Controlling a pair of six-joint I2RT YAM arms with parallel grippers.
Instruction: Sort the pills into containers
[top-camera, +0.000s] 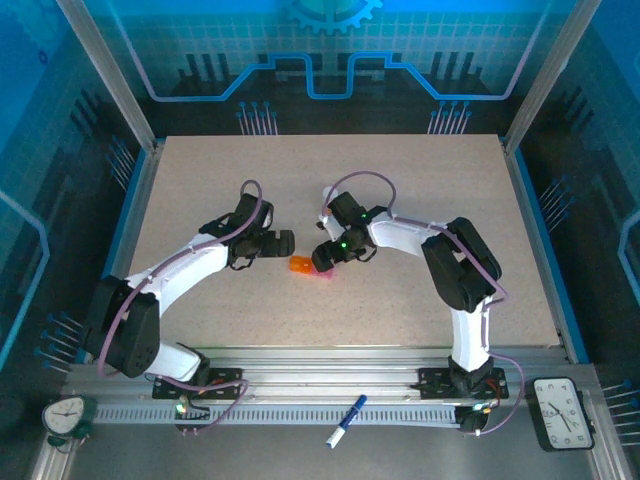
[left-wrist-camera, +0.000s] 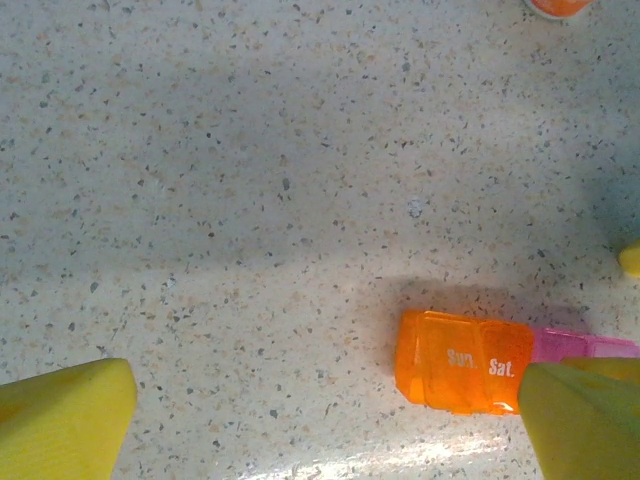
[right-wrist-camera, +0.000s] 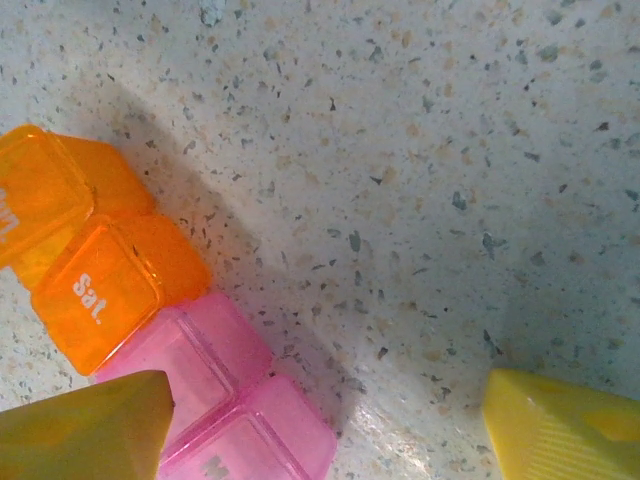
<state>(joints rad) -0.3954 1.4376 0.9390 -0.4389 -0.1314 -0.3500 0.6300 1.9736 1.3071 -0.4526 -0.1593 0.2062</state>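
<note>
The containers (top-camera: 303, 265) are a short strip of joined lidded cells lying on the speckled table between both arms. The orange half (left-wrist-camera: 460, 375) carries "Sun." and "Sat."; the pink half (right-wrist-camera: 225, 395) adjoins it. My left gripper (top-camera: 287, 242) hovers just left of the strip, open, and its right finger (left-wrist-camera: 585, 420) covers the strip's orange-pink join. My right gripper (top-camera: 322, 258) is open above the pink end, with its left finger (right-wrist-camera: 85, 430) over a pink cell and its right finger (right-wrist-camera: 560, 430) far off over bare table. The pills are out of view.
A round orange-and-white object (left-wrist-camera: 558, 6) sits at the far edge of the left wrist view. A small yellow piece (left-wrist-camera: 630, 260) shows at that view's right edge; I cannot tell what it is. A blue-and-white pen (top-camera: 345, 420) lies on the front rail.
</note>
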